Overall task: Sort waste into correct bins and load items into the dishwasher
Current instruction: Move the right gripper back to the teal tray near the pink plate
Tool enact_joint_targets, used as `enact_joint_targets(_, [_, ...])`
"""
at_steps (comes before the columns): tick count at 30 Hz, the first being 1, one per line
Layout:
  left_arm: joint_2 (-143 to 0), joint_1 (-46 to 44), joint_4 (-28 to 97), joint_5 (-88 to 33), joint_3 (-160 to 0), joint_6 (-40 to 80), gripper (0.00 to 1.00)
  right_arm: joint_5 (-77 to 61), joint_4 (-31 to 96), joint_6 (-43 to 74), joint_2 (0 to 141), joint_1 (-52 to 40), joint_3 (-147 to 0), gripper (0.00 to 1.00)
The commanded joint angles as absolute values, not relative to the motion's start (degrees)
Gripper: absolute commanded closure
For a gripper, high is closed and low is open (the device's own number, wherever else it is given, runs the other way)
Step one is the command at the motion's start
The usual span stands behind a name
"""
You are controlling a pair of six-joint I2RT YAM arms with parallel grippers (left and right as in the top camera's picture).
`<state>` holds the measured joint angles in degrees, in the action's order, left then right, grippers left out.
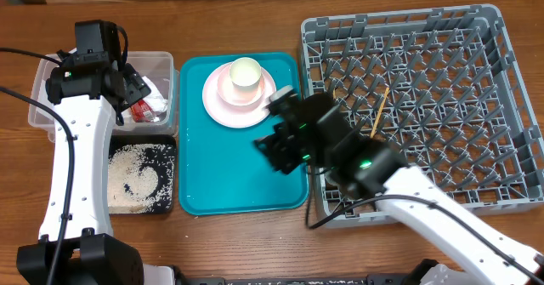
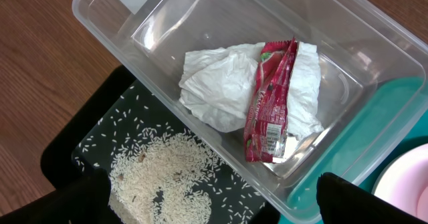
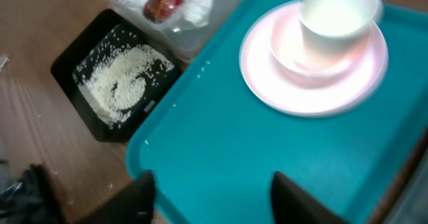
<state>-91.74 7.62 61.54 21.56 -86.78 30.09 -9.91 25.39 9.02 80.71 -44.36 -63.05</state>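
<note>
My left gripper: spread, empty; beneath it, clear rectangular plastic tub holding red printed wrapper on crumpled white paper napkin. My right gripper: spread, empty.

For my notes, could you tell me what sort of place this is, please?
Probably a lab tabletop staged for dish clearing: a wooden table, a grey dish rack, and a teal tray with a pink plate.
</note>
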Motion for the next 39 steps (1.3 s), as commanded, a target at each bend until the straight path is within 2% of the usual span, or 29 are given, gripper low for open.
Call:
enact_joint_targets(1, [-90.8, 7.8, 61.5, 21.1, -88.1, 30.9, 0.00, -2.4, 21.9, 8.3, 84.9, -48.2, -64.4, 0.09])
enact_joint_targets(2, [-90.8, 7.8, 61.5, 21.1, -88.1, 30.9, 0.00, -2.4, 20.6, 8.3, 86.4, -49.2, -64.4, 0.00])
enact_joint_targets(17, [-90.8, 7.8, 61.5, 21.1, -88.1, 30.9, 0.00, -2.4, 11.3, 8.3, 98.2, -50.7, -64.4, 0.00])
enact_joint_targets(32, [-90.8, 7.8, 61.5, 21.1, -88.1, 30.9, 0.00, -0.1, 13.8, 8.3, 98.7, -50.7, -64.4, 0.00])
enact_joint_targets(39, [-90.8, 7.8, 61.5, 21.1, -88.1, 30.9, 0.00, -9.5, 13.6, 11.1, 98.7, -50.7, -64.4, 0.00])
